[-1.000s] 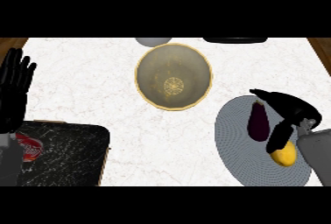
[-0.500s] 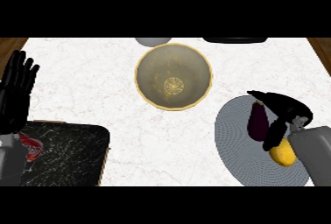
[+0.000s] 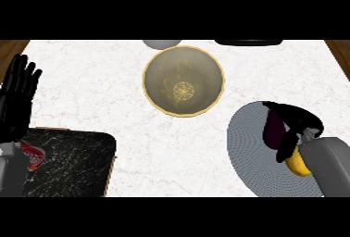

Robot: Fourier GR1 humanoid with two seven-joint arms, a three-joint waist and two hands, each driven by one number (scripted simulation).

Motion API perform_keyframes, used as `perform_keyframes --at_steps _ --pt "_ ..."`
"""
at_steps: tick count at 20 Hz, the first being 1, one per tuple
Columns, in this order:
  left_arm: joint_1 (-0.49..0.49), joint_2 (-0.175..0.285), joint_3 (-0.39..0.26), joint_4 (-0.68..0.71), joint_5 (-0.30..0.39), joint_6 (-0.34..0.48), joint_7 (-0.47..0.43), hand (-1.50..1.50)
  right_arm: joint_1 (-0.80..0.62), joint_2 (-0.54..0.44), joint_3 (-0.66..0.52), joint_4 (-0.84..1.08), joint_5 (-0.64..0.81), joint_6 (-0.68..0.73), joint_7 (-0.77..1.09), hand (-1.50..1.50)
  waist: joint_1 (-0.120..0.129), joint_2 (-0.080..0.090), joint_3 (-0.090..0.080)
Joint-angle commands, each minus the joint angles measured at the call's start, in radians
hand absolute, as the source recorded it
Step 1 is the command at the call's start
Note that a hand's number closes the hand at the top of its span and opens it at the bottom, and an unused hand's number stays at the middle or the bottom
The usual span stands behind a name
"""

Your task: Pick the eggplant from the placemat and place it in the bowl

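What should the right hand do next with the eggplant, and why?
Probably lift it slightly: the right hand curls round the eggplant, which seems to lie on the placemat, and the bowl sits apart to its upper left.

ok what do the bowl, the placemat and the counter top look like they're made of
Bowl: dull olive glaze with a golden rim, likely ceramic. Placemat: grey, fine concentric ribbing, probably woven fabric or fibre. Counter top: white with faint veins, marble-like, matt.
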State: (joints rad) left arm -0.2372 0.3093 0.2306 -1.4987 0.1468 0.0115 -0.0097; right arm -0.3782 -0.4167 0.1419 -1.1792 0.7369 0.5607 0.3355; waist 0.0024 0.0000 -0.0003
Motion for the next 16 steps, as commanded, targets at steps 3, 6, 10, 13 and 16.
perform_keyframes --at_steps 3,6,10,13,16 --pt "-0.011 0.001 -0.011 -0.066 -0.004 0.008 0.074 0.0 -0.013 0.011 -0.001 0.047 0.076 -0.118 -0.116 1.5 0.002 0.0 0.001" --pt "0.049 0.003 0.004 -0.145 0.012 -0.004 0.091 0.0 -0.043 -0.001 -0.01 0.148 0.109 -0.174 -0.216 1.5 0.008 0.0 0.001" --pt "-0.053 0.005 -0.002 -0.016 -0.007 -0.005 0.047 0.0 -0.196 -0.071 -0.016 0.313 0.129 -0.161 -0.386 1.5 0.028 0.01 0.002" --pt "-0.079 -0.033 -0.047 -0.021 -0.009 -0.016 0.018 0.0 -0.29 -0.175 0.033 0.261 0.142 -0.098 -0.546 1.5 0.11 0.051 0.006" --pt "-0.078 -0.036 -0.06 -0.037 -0.003 -0.033 0.013 0.0 -0.334 -0.227 0.055 0.261 0.154 -0.115 -0.679 1.5 0.16 0.069 0.01"
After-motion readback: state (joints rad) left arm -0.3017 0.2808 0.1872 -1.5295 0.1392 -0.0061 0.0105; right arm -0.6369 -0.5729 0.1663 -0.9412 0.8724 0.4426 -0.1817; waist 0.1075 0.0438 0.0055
